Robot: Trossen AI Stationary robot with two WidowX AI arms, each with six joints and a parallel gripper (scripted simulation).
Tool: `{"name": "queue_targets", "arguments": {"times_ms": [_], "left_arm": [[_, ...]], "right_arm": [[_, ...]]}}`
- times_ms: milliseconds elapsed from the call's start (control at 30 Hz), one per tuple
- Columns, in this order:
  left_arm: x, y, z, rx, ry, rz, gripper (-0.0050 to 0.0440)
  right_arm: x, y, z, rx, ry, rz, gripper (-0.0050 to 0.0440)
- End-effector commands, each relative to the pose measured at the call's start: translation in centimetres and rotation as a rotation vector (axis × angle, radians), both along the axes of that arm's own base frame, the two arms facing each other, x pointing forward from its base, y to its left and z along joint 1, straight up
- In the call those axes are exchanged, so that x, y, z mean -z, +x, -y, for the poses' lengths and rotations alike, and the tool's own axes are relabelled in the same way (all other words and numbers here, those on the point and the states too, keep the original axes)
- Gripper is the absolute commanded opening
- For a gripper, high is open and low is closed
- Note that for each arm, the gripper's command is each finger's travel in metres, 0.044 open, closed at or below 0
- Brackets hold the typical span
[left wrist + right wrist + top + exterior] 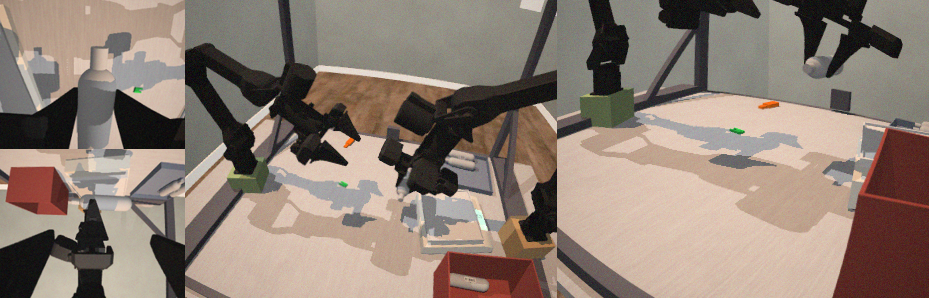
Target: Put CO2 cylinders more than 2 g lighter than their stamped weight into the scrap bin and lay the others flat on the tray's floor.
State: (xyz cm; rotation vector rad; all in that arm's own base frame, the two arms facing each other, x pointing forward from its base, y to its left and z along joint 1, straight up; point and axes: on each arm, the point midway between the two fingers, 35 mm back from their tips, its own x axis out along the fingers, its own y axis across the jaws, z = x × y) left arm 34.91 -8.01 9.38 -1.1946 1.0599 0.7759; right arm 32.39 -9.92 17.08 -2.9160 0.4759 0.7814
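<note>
A grey CO2 cylinder (402,191) (817,67) (96,106) (113,203) hangs in midair, pinched between the fingers of the left gripper (407,177) (819,67) (96,92) (92,198), as seen from across the room. Below and to one side of that grip sits the scale (457,243) (857,185) (20,73) (96,169). Beyond the scale from the grip, the red scrap bin (490,258) (887,240) (30,185) contains another cylinder (469,282), lying down. Two more cylinders (461,162) (171,187) lie in the blue-grey tray (485,182) (146,179), lower than the loaded gripper. Well apart from the grip, the right gripper (352,151) (103,236) holds its fingers spread with nothing between them; an orange piece (349,142) (769,105) and a green piece (343,184) (737,131) (138,90) lie on the tabletop below.
</note>
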Motion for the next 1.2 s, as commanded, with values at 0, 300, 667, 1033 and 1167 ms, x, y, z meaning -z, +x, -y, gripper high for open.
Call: {"name": "queue_targets", "arguments": {"times_ms": [0, 300, 667, 1033, 1167], "left_arm": [[-1.2, 0.9, 0.1, -0.004, -0.012, 0.032, -0.005], [-1.9, 1.0, 0.4, 0.198, 0.06, 0.063, -0.005], [-2.1, 1.1, 0.5, 0.661, 0.238, 0.1, -0.005], [-2.3, 1.2, 0.7, 1.066, 0.399, 0.132, -0.005], [-2.2, 1.2, 0.6, 1.269, 0.478, 0.141, -0.005]], "right_arm": [[-0.6, 0.1, 0.0, -0.001, -0.007, 0.016, 0.044], [-0.6, 0.1, 0.0, -0.001, -0.007, 0.016, 0.044], [-0.6, 0.1, 0.0, -0.001, -0.007, 0.016, 0.044], [-0.6, 0.1, 0.0, -0.001, -0.007, 0.016, 0.044], [-0.6, 0.1, 0.0, -0.001, -0.007, 0.016, 0.044]]}}
